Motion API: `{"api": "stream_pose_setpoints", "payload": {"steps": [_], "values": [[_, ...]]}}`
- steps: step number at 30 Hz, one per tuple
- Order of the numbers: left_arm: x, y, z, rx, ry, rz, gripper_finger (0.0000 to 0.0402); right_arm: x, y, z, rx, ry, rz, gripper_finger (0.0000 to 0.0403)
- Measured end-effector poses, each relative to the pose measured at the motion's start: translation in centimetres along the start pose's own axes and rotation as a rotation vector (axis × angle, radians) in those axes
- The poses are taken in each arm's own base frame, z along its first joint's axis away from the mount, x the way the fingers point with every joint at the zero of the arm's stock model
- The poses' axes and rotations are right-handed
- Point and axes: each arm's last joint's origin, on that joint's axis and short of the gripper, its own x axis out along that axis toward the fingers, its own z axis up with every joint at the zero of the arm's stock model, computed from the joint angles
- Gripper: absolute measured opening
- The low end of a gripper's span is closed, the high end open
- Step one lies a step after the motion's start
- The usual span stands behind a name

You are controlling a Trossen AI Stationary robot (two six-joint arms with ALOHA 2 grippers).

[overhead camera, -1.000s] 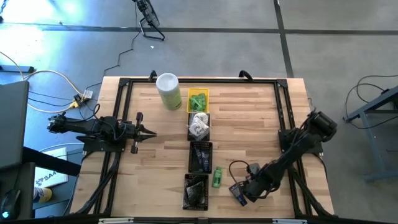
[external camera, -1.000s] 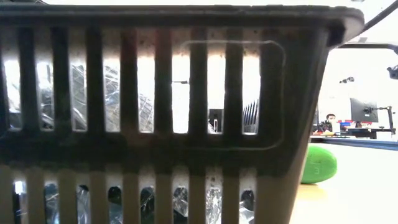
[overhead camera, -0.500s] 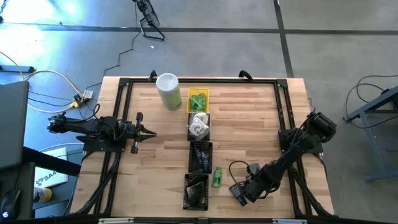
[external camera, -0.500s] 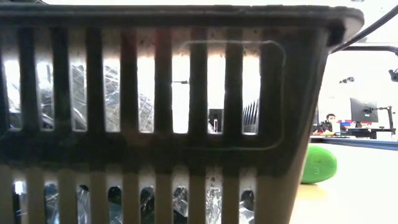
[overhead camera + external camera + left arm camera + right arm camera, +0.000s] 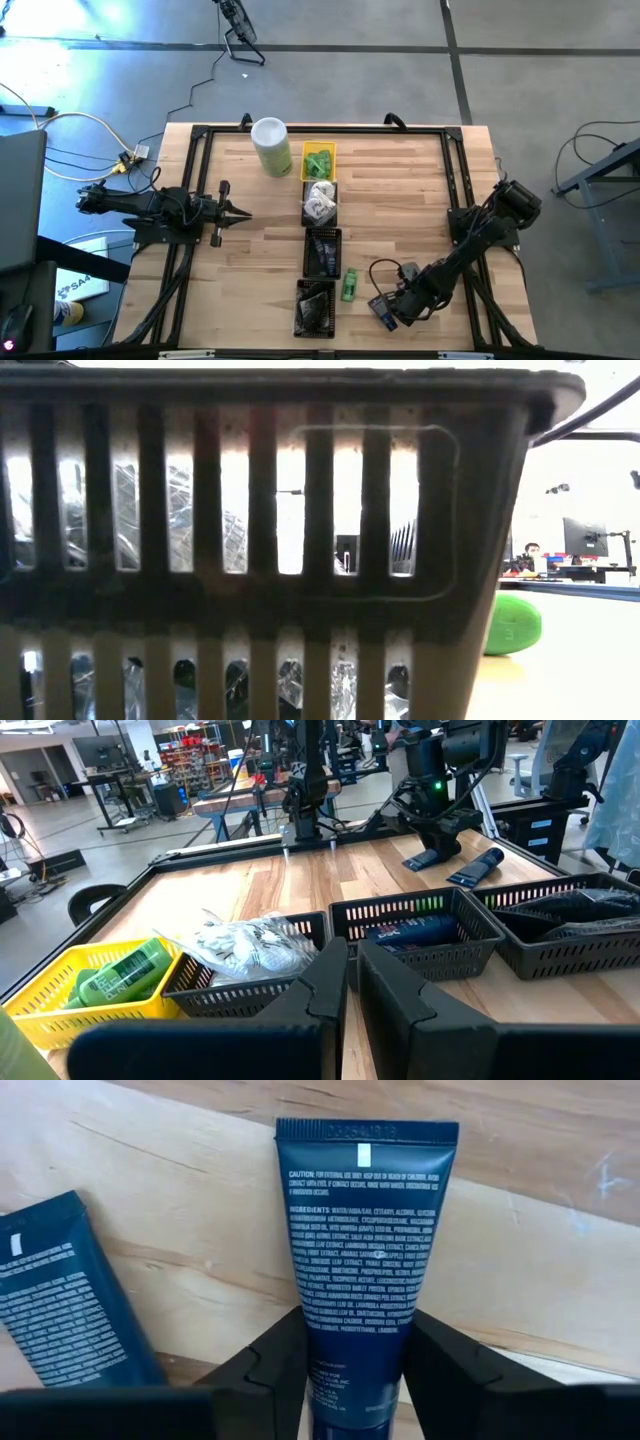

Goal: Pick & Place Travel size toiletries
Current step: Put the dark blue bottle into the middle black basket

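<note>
The wooden worktop point(image 5: 400, 190) carries a row of small trays down its middle: a yellow tray point(image 5: 318, 160) with green bottles, then three black trays point(image 5: 322, 251) holding white wrapped pieces and dark packets. A tall pale-green canister point(image 5: 271, 147) stands just beside the yellow tray. The left tool point(image 5: 240, 212) hovers well apart from the right tool, pointing at the tray row, its fingers point(image 5: 330, 985) pressed together on nothing. The right tool point(image 5: 383, 312) is down at the worktop's near edge, its fingers point(image 5: 270, 1365) part open on both sides of a dark blue tube point(image 5: 362, 1250) that lies flat on the wood, not gripping it. A second blue tube point(image 5: 60, 1295) lies just beside that tool. One loose green bottle point(image 5: 349, 285) lies between the right tool and the nearest black trays
</note>
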Motion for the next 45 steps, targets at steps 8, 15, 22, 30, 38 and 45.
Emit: {"api": "stream_pose_setpoints", "payload": {"steps": [8,15,22,30,38,45], "values": [[0.0,0.0,0.0,0.000,0.000,0.000,0.0024,0.0,0.1,0.0,-0.001,-0.007,0.011,0.0131],[0.0,0.0,0.0,0.000,0.000,0.000,0.0024,0.0,0.1,0.0,0.000,-0.006,0.011,0.0131],[0.0,0.0,0.0,0.000,0.000,0.000,0.0024,-1.2,0.4,-0.1,-0.030,0.025,0.079,0.0131],[0.0,0.0,0.0,0.000,0.000,0.000,0.0024,-4.1,0.7,0.3,-0.066,-0.040,0.257,0.0123],[0.0,0.0,0.0,0.000,-0.001,0.000,0.0024,-6.5,1.5,1.2,-0.138,-0.227,0.471,0.0110],[0.0,0.0,0.0,0.000,0.000,0.000,0.0024,-7.4,3.2,2.6,-0.233,-0.368,0.597,0.0108]]}}
